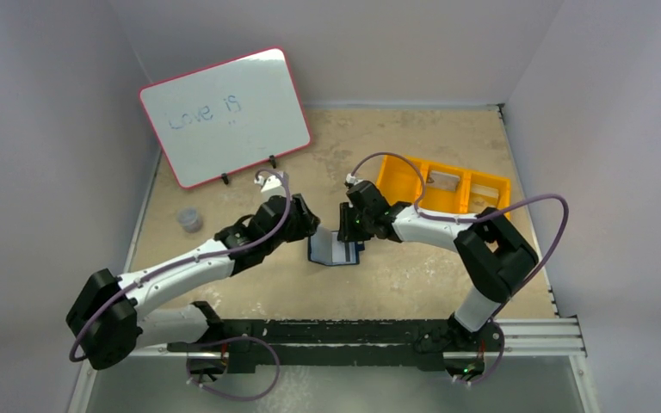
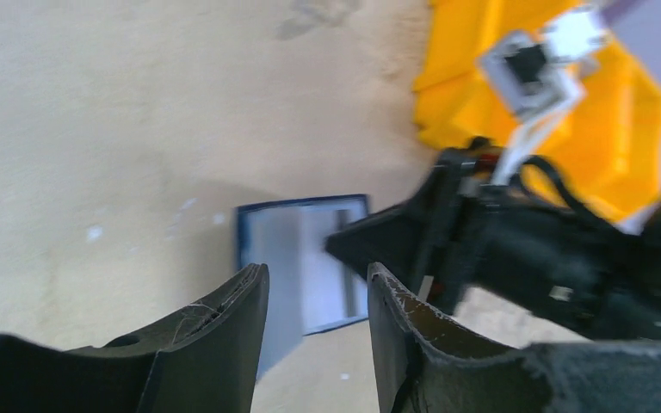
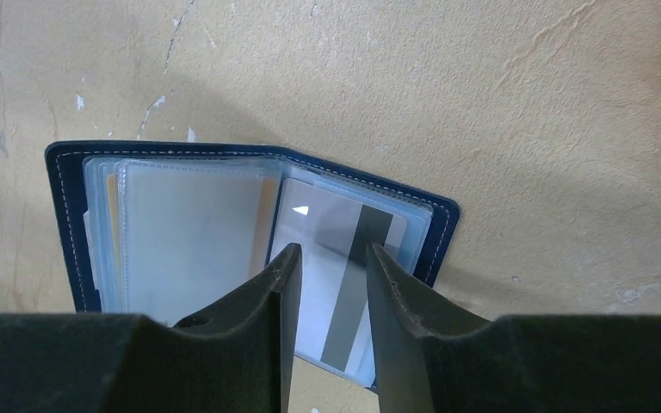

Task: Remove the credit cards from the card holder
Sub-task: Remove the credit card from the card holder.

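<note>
Spread jaws on both arms frame the work as you close in. From overhead, the left gripper (image 1: 307,228) and the right gripper (image 1: 350,234) face each other across the open card holder (image 1: 334,250). The holder lies flat on the table (image 1: 396,277) between them, near the orange tray (image 1: 444,184). The right gripper hangs over the holder's far right part, and the left sits just beside its far left corner.

From the left wrist, the left gripper (image 2: 317,288) stands parted with nothing between its fingers. The card holder (image 2: 297,249) lies just ahead of the tips, and the right gripper (image 2: 370,241) reaches in over it from the right.

From the right wrist, the right gripper (image 3: 330,254) shows a narrow gap, poised over the right-hand half of the card holder (image 3: 63,215). Through that gap you see a striped card (image 3: 331,219) in a see-through pocket. Whether the tips touch it cannot be told. The card's long axis, like its dark stripe, runs roughly in line with the fingers, tilted a little. The left-hand half shows stacked pale pockets whose contents are unclear.

On this showing your right arm is the nearer one for the pull, likely along the stripe. The left arm is placed to pin the holder.
</note>
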Robot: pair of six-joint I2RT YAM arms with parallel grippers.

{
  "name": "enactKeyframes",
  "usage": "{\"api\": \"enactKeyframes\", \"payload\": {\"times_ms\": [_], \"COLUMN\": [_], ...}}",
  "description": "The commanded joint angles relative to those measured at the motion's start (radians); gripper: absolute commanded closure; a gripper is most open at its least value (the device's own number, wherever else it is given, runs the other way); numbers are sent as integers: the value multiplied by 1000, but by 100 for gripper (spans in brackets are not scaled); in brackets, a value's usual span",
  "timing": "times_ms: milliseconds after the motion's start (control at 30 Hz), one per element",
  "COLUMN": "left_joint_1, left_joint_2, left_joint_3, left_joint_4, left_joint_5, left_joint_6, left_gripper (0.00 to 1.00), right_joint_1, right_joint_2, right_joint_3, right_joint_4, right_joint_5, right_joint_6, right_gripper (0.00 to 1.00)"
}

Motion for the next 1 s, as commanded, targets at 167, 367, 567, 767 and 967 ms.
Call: {"api": "enactKeyframes", "payload": {"times_ms": [167,367,567,767,967], "left_joint_1": [-4,-4,-4,-4,-4], "left_joint_2": [205,258,292,390,368], "left_joint_3": [180,68,31,38,66], "left_joint_4": [87,129,163,96,103], "left_joint_5": [246,155,152,141,175], "left_joint_6": [58,-81,-91,-98,-49], "left_gripper": [58,65,65,70,70], "right_joint_1": [3,2,1,1,1], "right_joint_2": [-43,-81,-80,-106,-93], "right_joint_3": [-27,-96,-116,-116,-100], "right_joint_4": [25,90,92,58,10], "right_joint_5": [-30,-32,-23,26,58], "right_joint_6": [23,128,156,165,154], "right_gripper": [62,62,63,62,62]}}
